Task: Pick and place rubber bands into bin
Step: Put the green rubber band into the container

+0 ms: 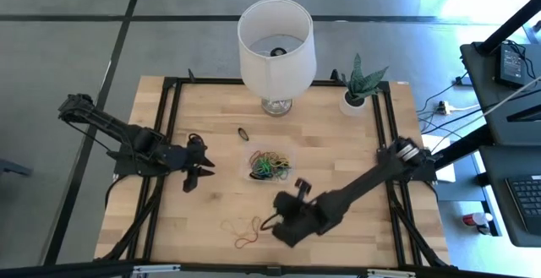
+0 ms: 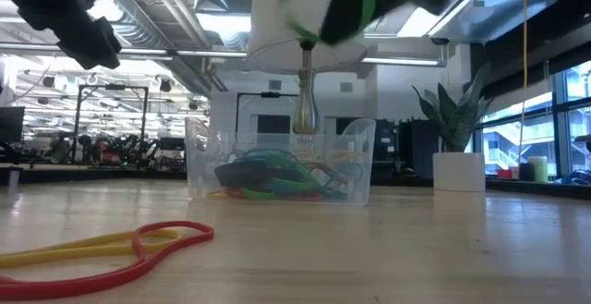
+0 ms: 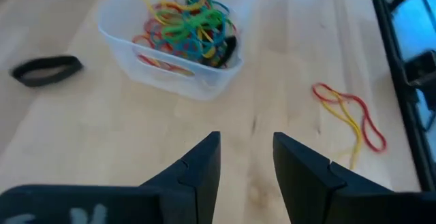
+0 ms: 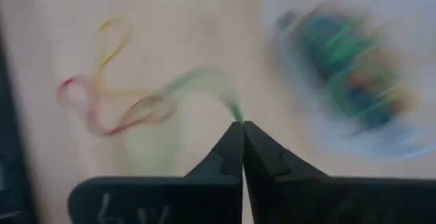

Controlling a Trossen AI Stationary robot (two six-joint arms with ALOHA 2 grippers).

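The clear bin [image 1: 269, 166] stands mid-table with a tangle of coloured rubber bands [image 3: 187, 23] in it. A red and a yellow band [image 1: 245, 231] lie near the table's near edge, and a black band [image 1: 243, 133] lies on the far side of the bin. My right gripper [image 4: 240, 123] hovers beside the red and yellow bands, shut on a green band [image 4: 204, 81]. My left gripper [image 3: 246, 142] hangs open to the left of the bin, holding nothing. My right gripper pinches the green band by one end [image 4: 237, 114] between its shut fingertips, coming slanting down from the table's right. The band is lifted clear of the table and trails loosely from the tips; it shows high in the low view [image 2: 346, 4].
A white lamp [image 1: 275, 46] stands at the far edge behind the bin, and a white plant pot [image 1: 355, 100] at the far right corner. The red and yellow bands lie on the wood between the bin and the near edge. A black frame rail runs along each side of the table.
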